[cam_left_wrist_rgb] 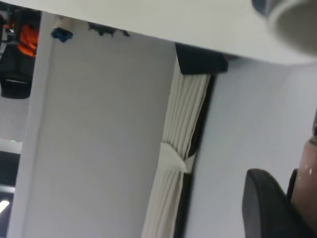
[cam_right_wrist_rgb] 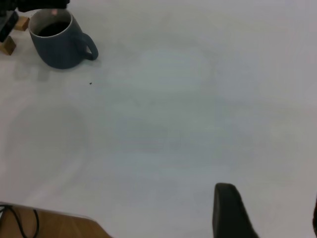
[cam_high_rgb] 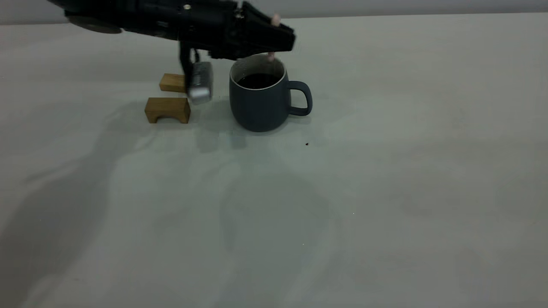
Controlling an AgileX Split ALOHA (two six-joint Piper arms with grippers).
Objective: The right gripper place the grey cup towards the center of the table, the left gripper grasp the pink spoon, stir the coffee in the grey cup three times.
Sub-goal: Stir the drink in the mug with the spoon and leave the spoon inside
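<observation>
Pale grey-white table (cam_high_rgb: 385,192), plain wall behind, tiny dark speck near the mug. Dark slate-grey rounded mug w/ loop handle, white inside (cam_high_rgb: 261,100), sits upright toward mid-table, handle pointing to the right arm's side. Dark, nearly black coffee (cam_high_rgb: 258,80) inside. Left tool (cam_high_rgb: 280,40), black w/ silver-grey block hanging under it, reaches in from the left side and sits right over the mug's rim. It's clamped on the pale pink spoon handle (cam_high_rgb: 275,19); bits of pink show above and below the tips, spoon pointing down into the mug. Bowl end hidden, can't tell if it's in the liquid. Two small wooden arch blocks (cam_high_rgb: 168,109) just beside the mug, left side. Right tool (cam_right_wrist_rgb: 267,215) well apart from the mug, above bare table, dark fingers spread, nothing held.
</observation>
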